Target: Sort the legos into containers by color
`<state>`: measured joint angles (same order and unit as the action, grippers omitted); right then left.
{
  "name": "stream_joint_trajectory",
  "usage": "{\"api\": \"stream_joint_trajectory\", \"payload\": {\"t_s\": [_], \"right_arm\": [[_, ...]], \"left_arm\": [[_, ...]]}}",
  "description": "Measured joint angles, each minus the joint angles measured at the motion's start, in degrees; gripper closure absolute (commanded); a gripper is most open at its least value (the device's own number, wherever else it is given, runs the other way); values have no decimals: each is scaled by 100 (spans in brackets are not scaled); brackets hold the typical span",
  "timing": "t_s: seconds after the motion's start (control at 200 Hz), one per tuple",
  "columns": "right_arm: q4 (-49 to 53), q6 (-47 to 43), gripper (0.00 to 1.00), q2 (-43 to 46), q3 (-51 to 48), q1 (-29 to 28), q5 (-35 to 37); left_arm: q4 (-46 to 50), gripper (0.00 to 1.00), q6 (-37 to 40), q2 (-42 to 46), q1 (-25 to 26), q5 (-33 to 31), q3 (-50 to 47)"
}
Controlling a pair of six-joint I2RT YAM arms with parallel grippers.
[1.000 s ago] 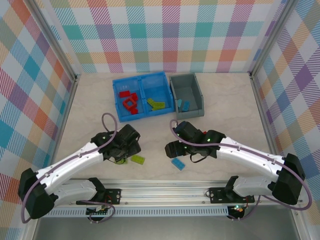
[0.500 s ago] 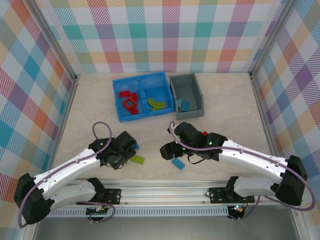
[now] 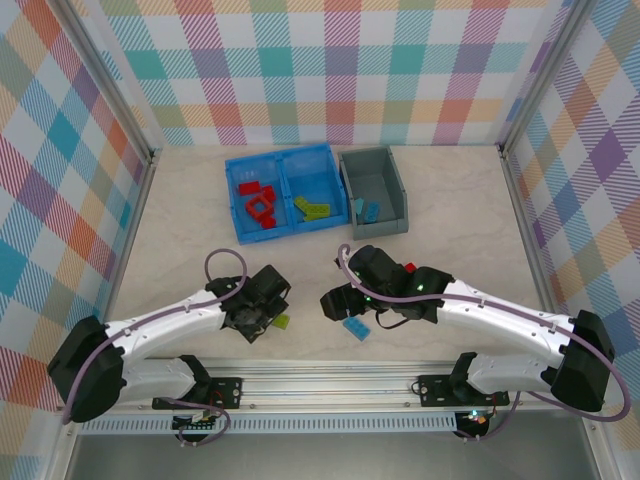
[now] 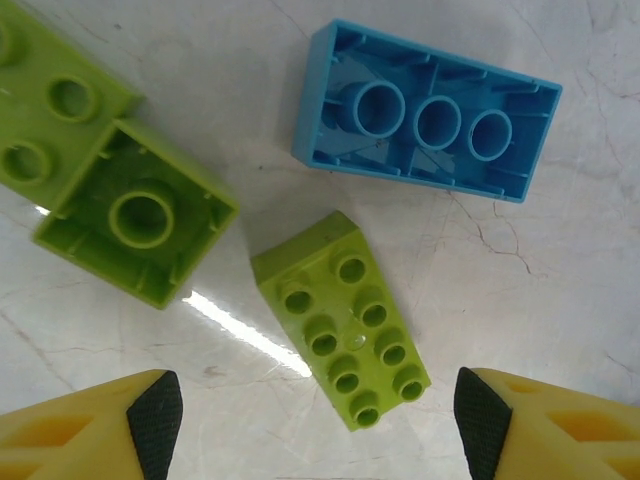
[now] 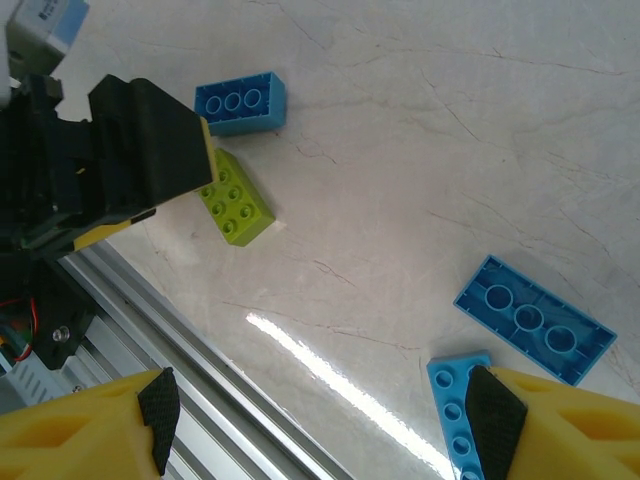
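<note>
A lime green lego [image 4: 342,320] lies studs up on the table between my left gripper's open fingertips [image 4: 155,420], slightly ahead of them. Past it lie an upturned blue lego [image 4: 428,123] and two more green legos [image 4: 137,212]. From above, my left gripper [image 3: 262,306] hangs over the green lego [image 3: 282,321]. My right gripper [image 5: 325,408] is open above bare table. A blue lego [image 5: 455,400] lies studs up against its right finger [image 5: 493,410], and another blue lego [image 5: 535,318] lies upturned beyond. The blue bin [image 3: 241,232] holds red and green legos. The grey bin [image 3: 383,227] holds blue ones.
The metal rail [image 3: 330,375] runs along the table's near edge, close under both grippers. The right wrist view takes in the left gripper [image 5: 130,160] beside the green lego [image 5: 236,205] and a blue lego [image 5: 240,102]. Checkered walls enclose the table.
My left gripper has swung right and turned over the green lego near the front edge. My right gripper shifted slightly left a second ago and has since held still.
</note>
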<state>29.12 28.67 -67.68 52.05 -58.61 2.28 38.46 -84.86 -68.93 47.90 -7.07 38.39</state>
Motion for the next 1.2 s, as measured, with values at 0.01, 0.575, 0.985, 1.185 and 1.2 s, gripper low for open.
{"api": "stream_joint_trajectory", "payload": {"t_s": [0.01, 0.575, 0.985, 1.185, 1.2], "right_arm": [[0, 0, 23, 0, 0, 0, 0], [2, 83, 23, 79, -68, 0, 24], [87, 85, 23, 588, -31, 2, 610], [-11, 81, 23, 636, 487, 160, 1220], [-17, 81, 23, 610, 535, 188, 1237]], "left_arm": [[-33, 27, -28, -22, 7, -2, -2], [-651, 57, -610, -1019, 87, -107, -55], [52, 78, 55, -592, 404, -691, 997], [466, 79, 1508, -1252, 57, -800, 3375], [483, 79, 1613, -1355, -2, -758, 3517]]}}
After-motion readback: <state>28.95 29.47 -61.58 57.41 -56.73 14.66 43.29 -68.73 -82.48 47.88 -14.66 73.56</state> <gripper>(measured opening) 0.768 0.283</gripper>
